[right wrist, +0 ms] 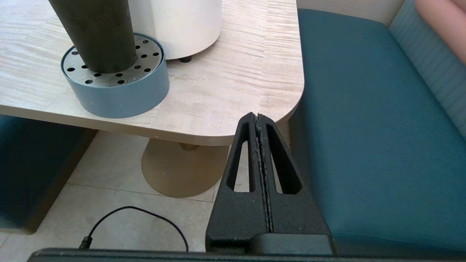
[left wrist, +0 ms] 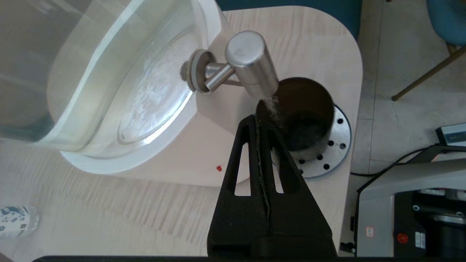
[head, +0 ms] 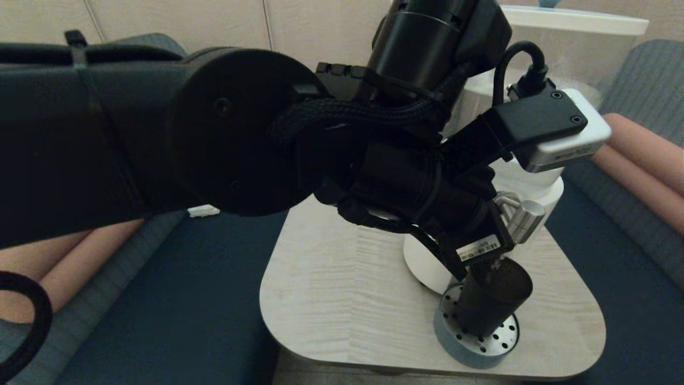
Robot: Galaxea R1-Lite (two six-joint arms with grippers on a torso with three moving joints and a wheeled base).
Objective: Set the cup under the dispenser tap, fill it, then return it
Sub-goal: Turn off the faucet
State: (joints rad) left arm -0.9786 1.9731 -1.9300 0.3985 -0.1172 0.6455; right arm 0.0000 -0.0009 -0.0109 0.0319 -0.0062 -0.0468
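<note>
Your head view looks forward and down on the bench (head: 331,289), but the left arm (head: 107,139) crosses very close to the lens and blocks much of it. Your left wrist view sits close to the dispenser tap (left wrist: 251,62), facing down at a slant into the cup (left wrist: 302,109), with its own tool (left wrist: 263,120) in the foreground. Your right wrist view hangs low beside the bench corner (right wrist: 287,94), looking across at its edge and the floor (right wrist: 120,196). All three views share the cup on the perforated drip tray (right wrist: 116,83).
</note>
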